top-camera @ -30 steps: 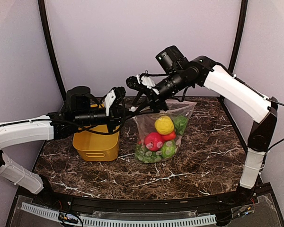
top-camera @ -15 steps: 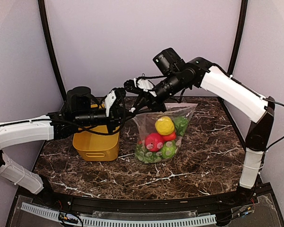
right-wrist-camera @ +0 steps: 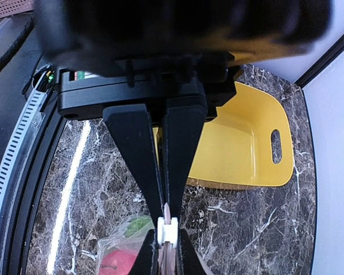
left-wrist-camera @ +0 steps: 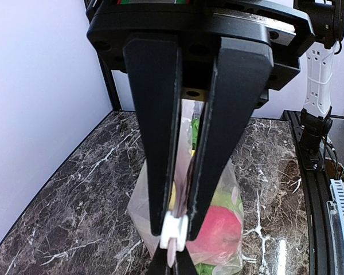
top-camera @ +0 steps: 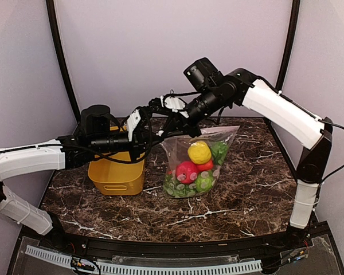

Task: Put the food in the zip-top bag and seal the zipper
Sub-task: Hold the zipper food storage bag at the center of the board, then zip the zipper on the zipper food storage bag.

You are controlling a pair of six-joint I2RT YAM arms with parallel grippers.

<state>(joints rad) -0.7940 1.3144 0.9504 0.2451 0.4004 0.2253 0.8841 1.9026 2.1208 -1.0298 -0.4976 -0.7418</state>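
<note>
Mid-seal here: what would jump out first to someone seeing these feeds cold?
The clear bag, held upright mid-table and stuffed with bright toy food, draws the eye first. Next come the left gripper and right gripper, meeting tip to tip above the bag's left top corner, both pinched on the zipper. The yellow basket sits on the table to the left of the bag.

Bright, even overhead light with soft shadows. White glare streaks the glossy bench [left-wrist-camera: 278, 252] in both wrist views, and the bag [left-wrist-camera: 142, 203] glints faintly. The right wrist view's near housing [right-wrist-camera: 178, 23] is blurred.
</note>
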